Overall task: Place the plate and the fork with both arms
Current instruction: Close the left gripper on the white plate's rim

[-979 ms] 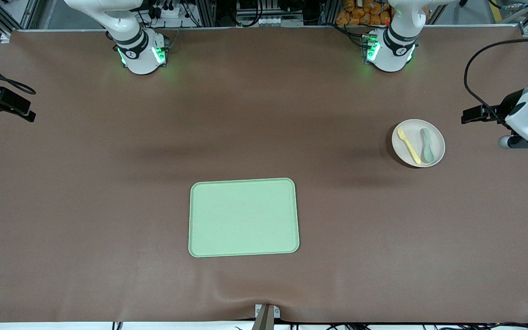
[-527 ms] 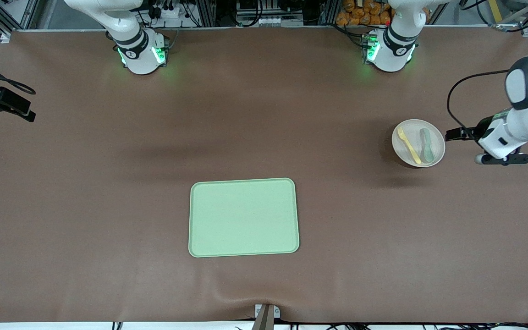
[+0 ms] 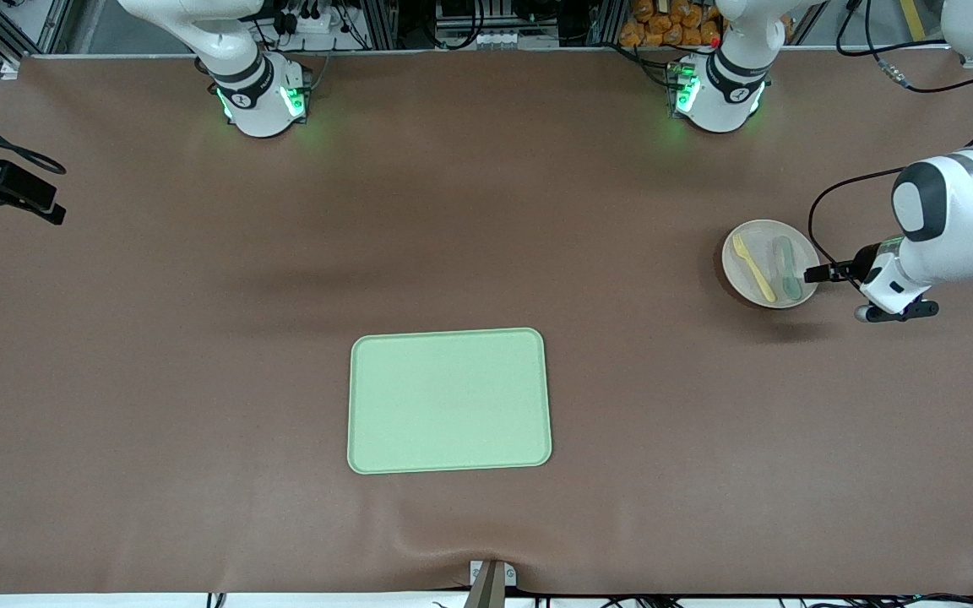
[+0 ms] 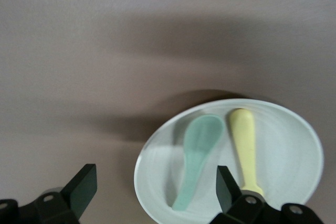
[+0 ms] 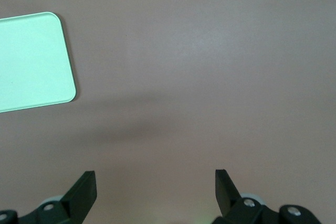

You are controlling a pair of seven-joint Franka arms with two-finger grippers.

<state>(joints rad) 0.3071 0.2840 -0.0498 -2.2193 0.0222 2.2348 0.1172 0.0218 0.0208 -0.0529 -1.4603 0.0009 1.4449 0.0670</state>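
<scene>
The pale cream plate (image 3: 763, 243) lies on the table toward the left arm's end. The yellow fork (image 3: 753, 268) and a grey-green spoon (image 3: 785, 268) lie on it side by side. My left gripper (image 3: 816, 274) is open at the plate's rim, on the side toward the table's end, pointing at the plate. In the left wrist view my left gripper (image 4: 155, 187) frames the rim of the plate (image 4: 289, 150), with the spoon (image 4: 197, 161) between its fingers and the fork (image 4: 244, 150) by one fingertip (image 4: 226, 184). My right gripper (image 3: 54, 213) waits open and empty at the right arm's end; its wrist view (image 5: 155, 190) shows table and an end of the light-green tray.
A light-green rectangular tray (image 3: 449, 400) lies mid-table, nearer to the front camera than the plate; one end of it shows in the right wrist view (image 5: 31, 61). The two arm bases, lit green, stand along the robots' edge of the brown table.
My left arm has swung in from the table's end and come down, bringing its gripper up to the plate's rim. The right arm, plate, fork and spoon have not moved.
</scene>
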